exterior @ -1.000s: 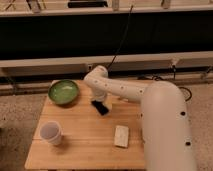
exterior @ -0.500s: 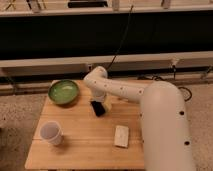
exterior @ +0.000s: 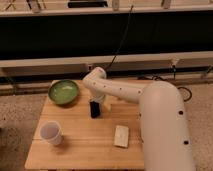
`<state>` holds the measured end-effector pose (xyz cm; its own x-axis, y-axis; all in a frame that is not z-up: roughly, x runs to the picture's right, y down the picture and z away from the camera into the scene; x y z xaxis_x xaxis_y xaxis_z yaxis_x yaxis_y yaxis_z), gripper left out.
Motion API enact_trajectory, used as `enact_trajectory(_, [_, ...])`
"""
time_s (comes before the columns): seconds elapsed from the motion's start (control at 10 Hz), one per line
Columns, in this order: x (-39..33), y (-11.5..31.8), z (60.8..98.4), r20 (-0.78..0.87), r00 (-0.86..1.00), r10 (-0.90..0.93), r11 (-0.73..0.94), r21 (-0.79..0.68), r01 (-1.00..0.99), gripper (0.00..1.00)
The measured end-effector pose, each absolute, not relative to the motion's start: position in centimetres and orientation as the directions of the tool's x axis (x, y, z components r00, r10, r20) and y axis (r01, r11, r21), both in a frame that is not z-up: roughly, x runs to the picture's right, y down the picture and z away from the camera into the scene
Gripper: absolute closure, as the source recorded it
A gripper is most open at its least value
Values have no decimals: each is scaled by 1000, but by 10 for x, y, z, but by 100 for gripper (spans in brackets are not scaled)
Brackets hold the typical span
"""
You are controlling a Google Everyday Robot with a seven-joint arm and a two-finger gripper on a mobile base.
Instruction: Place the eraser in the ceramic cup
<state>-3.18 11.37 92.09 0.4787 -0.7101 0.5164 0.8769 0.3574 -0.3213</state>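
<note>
Eraser (exterior: 94, 111) stands on end near the middle of the tabletop (exterior: 85, 150), its top near the pincer (exterior: 95, 103), which is open just right of the green bowl (exterior: 63, 92). I cannot tell whether its lower end touches the wood. The ceramic cup (exterior: 51, 133) sits upright well apart at the front left, and a cream block (exterior: 121, 135) lies flat at the front right.
</note>
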Motion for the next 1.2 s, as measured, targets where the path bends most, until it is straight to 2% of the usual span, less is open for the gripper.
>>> enact_trajectory(1.2, [-51,113,919,503,451,-738,339,-302,891,20])
